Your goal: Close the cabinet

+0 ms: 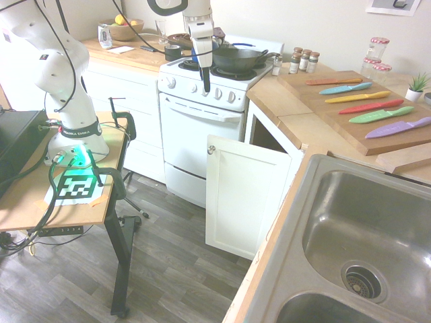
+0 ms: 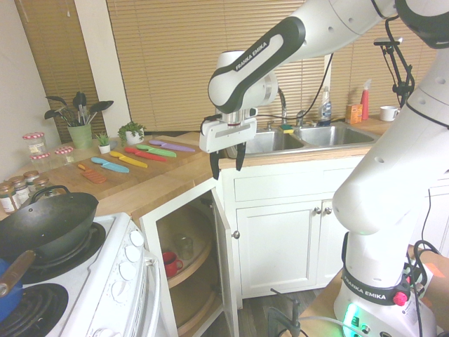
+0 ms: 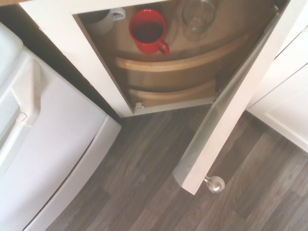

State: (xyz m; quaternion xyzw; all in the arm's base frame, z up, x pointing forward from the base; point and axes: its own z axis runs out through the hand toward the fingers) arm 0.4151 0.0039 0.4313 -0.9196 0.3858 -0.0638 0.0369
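Above, the gripper (image 2: 227, 165) hangs with fingers spread wide, while the corner cabinet (image 2: 186, 260) (its door (image 2: 224, 267) ajar, a red mug (image 2: 172, 264) inside) sits between the oven (image 2: 105, 281) and the drawer-fronted sink unit (image 2: 280, 239).

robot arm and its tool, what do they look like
The arm is glossy white with dark grey trim, "FRANKA EMIKA" lettering and black cables along it. The tool has a blocky white body and two black, tapering fingers.
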